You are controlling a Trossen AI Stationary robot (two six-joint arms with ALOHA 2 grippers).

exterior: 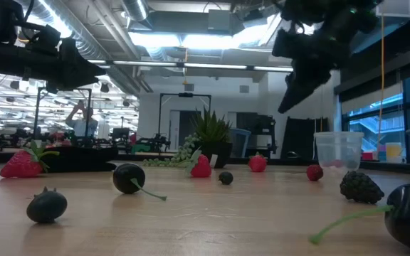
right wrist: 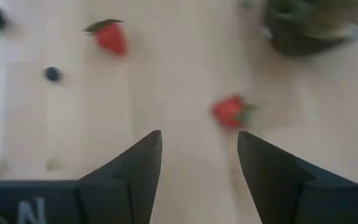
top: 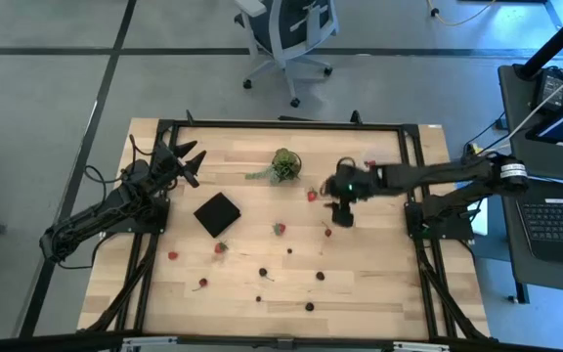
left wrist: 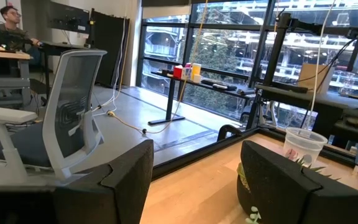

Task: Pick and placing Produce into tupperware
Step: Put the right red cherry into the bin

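Translucent tupperware (exterior: pixel 339 151) visible from low and left wrist views

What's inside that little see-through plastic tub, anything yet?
The tupperware isn't empty: in the low view its translucent wall shows red berries inside, though its floor is hidden from that angle. In the overhead view the right gripper and arm cover only part of it, and red fruit shows inside.

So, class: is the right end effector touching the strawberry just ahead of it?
Apart. The right wrist view shows the right end effector open and empty, with bare wood between its fingers and the strawberry.
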